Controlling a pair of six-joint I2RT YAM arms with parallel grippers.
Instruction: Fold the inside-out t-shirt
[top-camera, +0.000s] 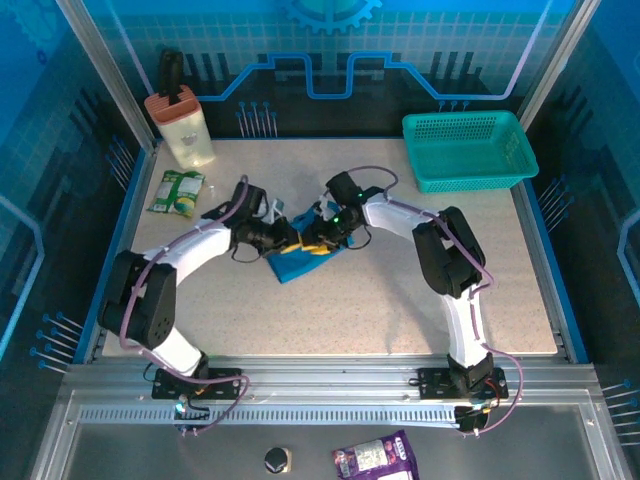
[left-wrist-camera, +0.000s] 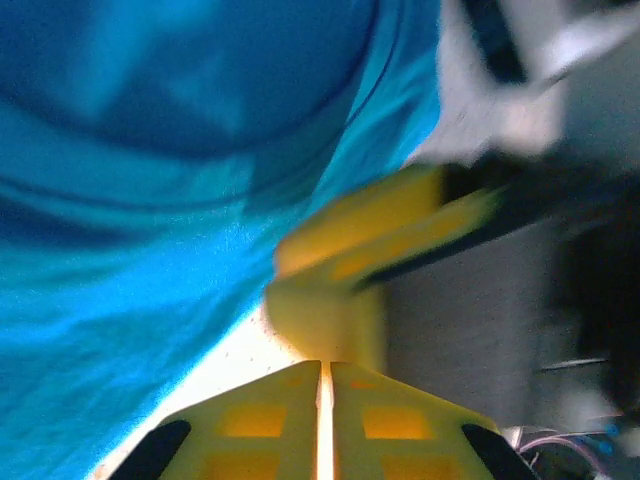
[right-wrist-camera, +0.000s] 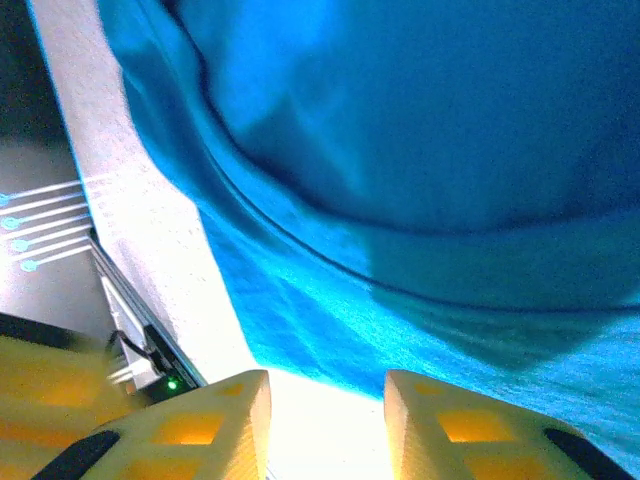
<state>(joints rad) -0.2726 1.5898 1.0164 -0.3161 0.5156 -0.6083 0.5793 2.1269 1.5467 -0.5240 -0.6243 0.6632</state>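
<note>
From above I see the shirt (top-camera: 292, 266) as a small bunched blue heap near the middle of the table (top-camera: 400, 310), and both arms reach in to it. The left gripper (top-camera: 288, 240) is at the heap's 9 o'clock edge. The right gripper (top-camera: 320, 242) is at its 1 o'clock edge, very near the left one. In the left wrist camera my own fingers (left-wrist-camera: 250, 425) stand almost together, with a thin bright slit between them. The cloth lies toward 10 o'clock from them, and I see none in the slit. This picture is blurred, so I think they hold nothing, but I am not sure. The yellow fingers of the other arm appear toward 12 o'clock, also blurred. In the right wrist camera the two fingers (right-wrist-camera: 200, 430) stand clearly apart, with bare bright table between them and no cloth. The shirt fills the picture from 12 to 4 o'clock, with a seam line curving across it. On the table, a teal basket (top-camera: 465, 183) sits at 1 o'clock, a jar (top-camera: 187, 135) with an orange lid at 10 o'clock, and a green packet (top-camera: 178, 192) just below the jar.
</note>
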